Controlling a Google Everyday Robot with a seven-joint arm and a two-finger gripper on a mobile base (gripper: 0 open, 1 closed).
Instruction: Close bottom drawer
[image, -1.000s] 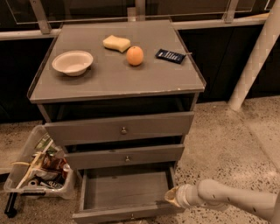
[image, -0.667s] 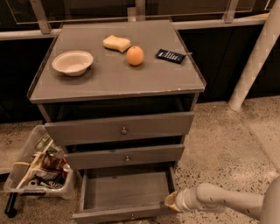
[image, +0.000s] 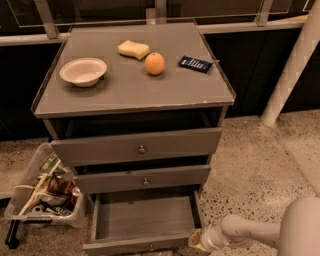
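The bottom drawer of the grey cabinet stands pulled out, its plain grey inside showing; its slim front panel runs along the bottom edge of the view. My gripper is at the end of the white arm, low on the right. It sits right at the drawer's front right corner. The two drawers above, the top one and the middle one, each with a small round knob, are pushed in further.
On the cabinet top lie a white bowl, a yellow sponge, an orange and a dark packet. A clear bin of clutter stands on the floor at the left. A white post rises at the right.
My arm has moved lower and a little leftward, bringing the gripper closer to the drawer's front right corner. The drawer stays open.
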